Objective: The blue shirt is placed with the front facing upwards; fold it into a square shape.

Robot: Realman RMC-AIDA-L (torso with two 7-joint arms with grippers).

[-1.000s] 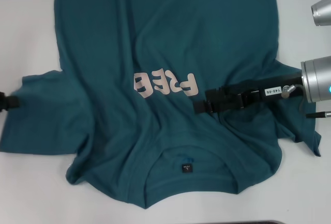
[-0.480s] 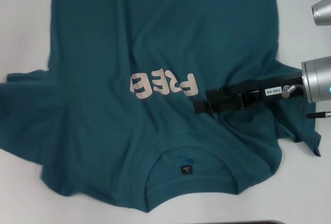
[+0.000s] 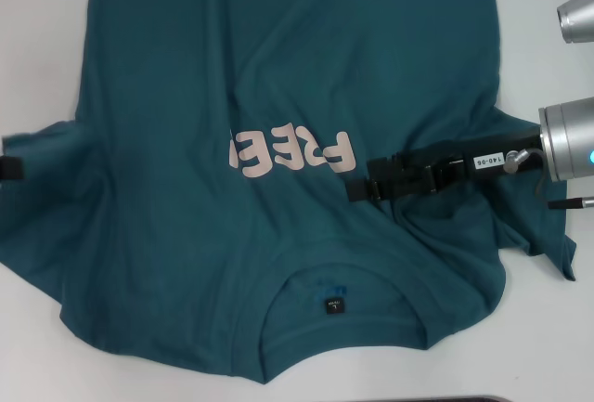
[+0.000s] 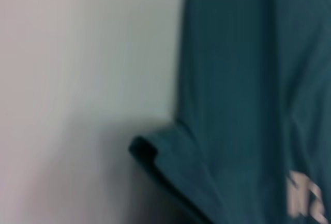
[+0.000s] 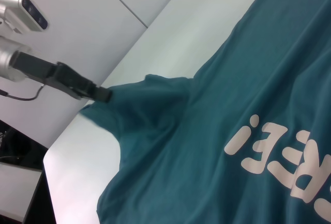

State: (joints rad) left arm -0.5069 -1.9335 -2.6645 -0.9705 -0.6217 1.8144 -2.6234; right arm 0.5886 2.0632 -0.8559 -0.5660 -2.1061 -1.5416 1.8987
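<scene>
Teal-blue cotton fills most of the head view: the blue shirt (image 3: 278, 142) lies front up on the white table (image 3: 37, 49), its round collar (image 3: 339, 328) with a small black neck tag (image 3: 335, 305) toward the robot and the pale letters (image 3: 292, 151) on the chest partly lost in a fold. The right gripper (image 3: 357, 188) reaches in from the right, low over the rumpled cloth just beside the letters; its fingers are spread. At the left edge only a black tip of the left gripper (image 3: 9, 169) shows, at the shirt's left sleeve. Bare table remains at the upper left, the lower left and along the right edge. The left wrist view shows the shirt's side edge (image 4: 182, 53) hanging against pale table, a folded sleeve corner (image 4: 142, 149) jutting out, and a scrap of lettering (image 4: 305, 198). In the right wrist view the left gripper (image 5: 106, 94) is farther off, its dark fingers pinching the sleeve's edge and drawing the sleeve (image 5: 145, 105) taut and raised off the table, whose near corner lies bare beneath.
</scene>
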